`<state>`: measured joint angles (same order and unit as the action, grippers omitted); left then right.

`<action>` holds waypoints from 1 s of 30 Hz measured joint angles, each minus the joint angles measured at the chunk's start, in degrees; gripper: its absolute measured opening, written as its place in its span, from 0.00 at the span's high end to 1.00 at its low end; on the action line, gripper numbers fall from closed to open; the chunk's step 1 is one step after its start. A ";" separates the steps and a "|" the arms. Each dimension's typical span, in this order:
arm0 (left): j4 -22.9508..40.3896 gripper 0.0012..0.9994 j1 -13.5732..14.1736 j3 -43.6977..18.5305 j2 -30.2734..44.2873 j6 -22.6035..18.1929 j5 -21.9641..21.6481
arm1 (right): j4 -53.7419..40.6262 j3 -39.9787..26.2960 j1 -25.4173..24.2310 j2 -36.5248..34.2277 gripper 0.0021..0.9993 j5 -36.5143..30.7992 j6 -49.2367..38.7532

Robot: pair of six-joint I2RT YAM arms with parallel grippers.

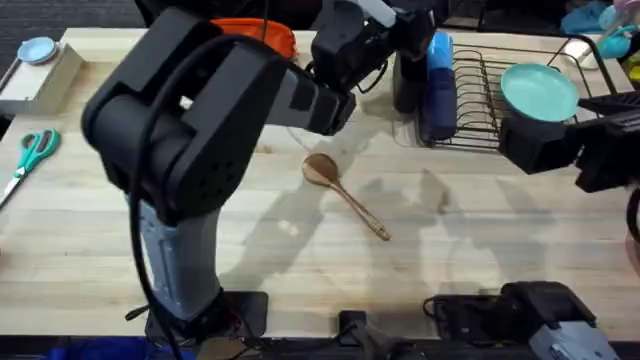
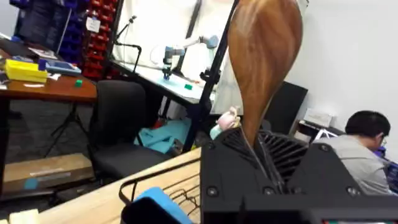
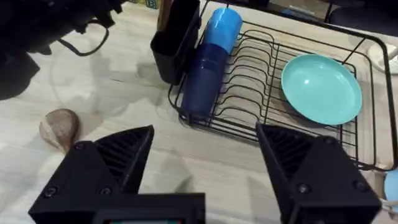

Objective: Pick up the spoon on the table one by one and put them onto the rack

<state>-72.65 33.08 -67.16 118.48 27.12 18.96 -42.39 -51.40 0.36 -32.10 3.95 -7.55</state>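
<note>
Left gripper (image 2: 264, 168) near the rack (image 1: 490, 100), by the black utensil holder (image 3: 177, 40); fingers closed on a spoon (image 2: 264, 56), its bowl upright. Second spoon (image 1: 345, 195) lies on the worktop (image 1: 250, 240), in front of the rack. Right gripper (image 3: 205, 168) hovers before the rack, fingers wide apart, holding nothing.

One brown wooden spoon (image 1: 345, 194) is seen lying flat on the pale wood-grain table (image 1: 300, 260) near its middle, bowl to the far left, handle angled near-right. A second spoon (image 2: 264, 68) is held upright, bowl uppermost. The black wire rack (image 1: 490, 100) stands at the far right, its black box-shaped utensil holder (image 3: 176, 40) at the left end.
</note>
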 joint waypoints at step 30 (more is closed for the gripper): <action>23.64 0.96 -3.59 -0.34 1.46 -3.02 13.24 | 0.00 0.00 0.00 0.00 0.01 0.00 0.00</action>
<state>-49.01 29.49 -67.51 119.94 24.10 32.19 -42.39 -51.40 0.36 -32.10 3.95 -7.56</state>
